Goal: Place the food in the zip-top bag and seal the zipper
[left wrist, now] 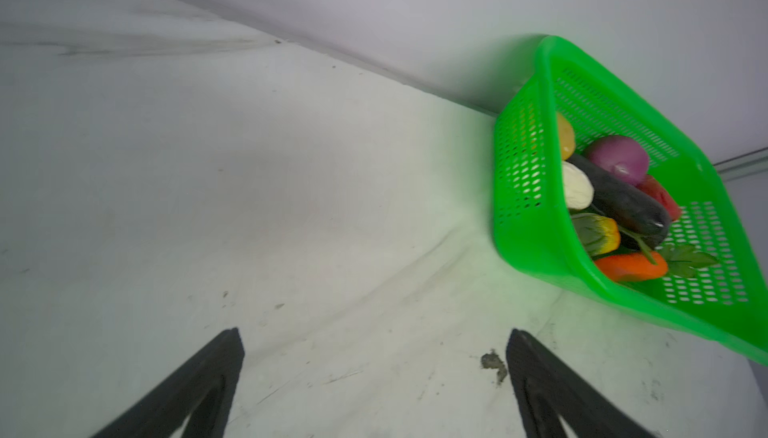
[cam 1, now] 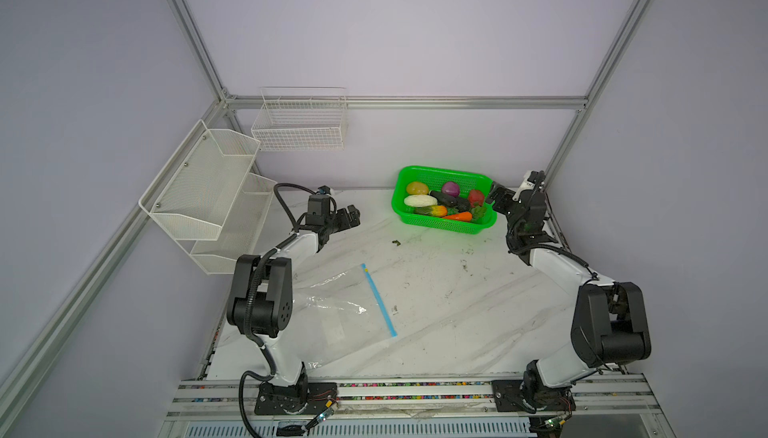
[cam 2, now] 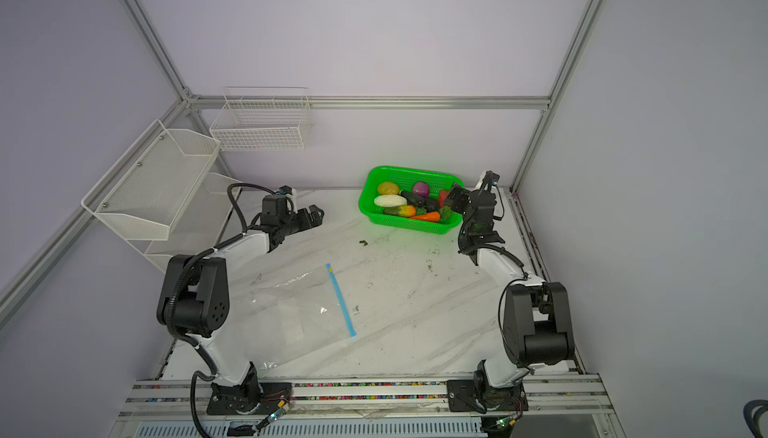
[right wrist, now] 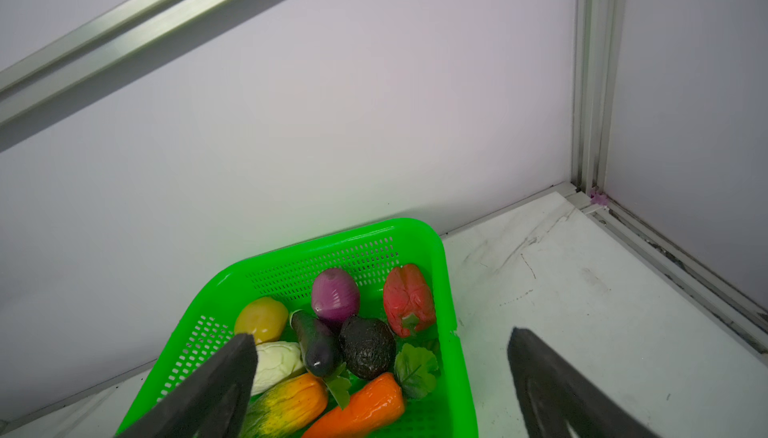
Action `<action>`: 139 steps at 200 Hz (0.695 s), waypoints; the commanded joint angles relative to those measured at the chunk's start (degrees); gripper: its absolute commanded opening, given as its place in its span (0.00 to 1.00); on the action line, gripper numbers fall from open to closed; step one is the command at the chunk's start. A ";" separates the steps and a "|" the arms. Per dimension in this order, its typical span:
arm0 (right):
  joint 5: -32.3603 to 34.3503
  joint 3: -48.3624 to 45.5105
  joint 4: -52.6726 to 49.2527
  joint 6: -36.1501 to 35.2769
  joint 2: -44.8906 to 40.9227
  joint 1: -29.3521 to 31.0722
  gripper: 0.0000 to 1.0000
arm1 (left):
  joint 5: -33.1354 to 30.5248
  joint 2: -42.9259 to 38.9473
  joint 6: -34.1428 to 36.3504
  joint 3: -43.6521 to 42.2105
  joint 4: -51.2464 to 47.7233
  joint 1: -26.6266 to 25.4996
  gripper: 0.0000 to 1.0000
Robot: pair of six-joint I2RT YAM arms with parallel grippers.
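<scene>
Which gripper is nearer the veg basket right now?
The right gripper, open at the end of the green basket by the red pepper. The left gripper, also open, sits apart from it across the table.

readable text: none | labels: none | numbers: none

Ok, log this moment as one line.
left gripper: open, empty | right gripper: open, empty, at green basket | food: in basket | zip-top bag: flat on table, empty | zipper: untouched
</scene>
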 commanded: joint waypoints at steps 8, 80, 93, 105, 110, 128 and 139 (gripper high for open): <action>-7.05 8.45 -12.43 2.30 6.66 -1.34 0.97 | 10.61 5.10 -2.87 14.36 -1.39 -1.52 1.00; -12.20 15.18 -19.31 7.18 16.61 -5.91 0.97 | 14.90 19.49 -5.61 31.99 0.72 -5.96 1.00; -13.20 16.31 -19.83 7.78 18.31 -6.17 0.97 | 16.03 21.97 -6.15 35.55 0.84 -6.71 1.00; -14.26 17.09 -19.83 8.17 19.85 -6.18 0.97 | 16.42 23.95 -6.16 38.32 0.33 -7.44 1.00; -14.57 17.30 -19.83 8.22 20.16 -6.18 0.97 | 16.51 24.76 -6.11 39.31 0.31 -7.66 1.00; -16.14 17.98 -19.82 8.13 21.37 -6.18 0.97 | 16.98 26.82 -6.16 41.60 0.03 -8.48 1.00; -16.86 18.26 -19.83 8.06 21.87 -6.18 0.97 | 17.15 27.89 -6.03 42.44 -0.06 -8.97 1.00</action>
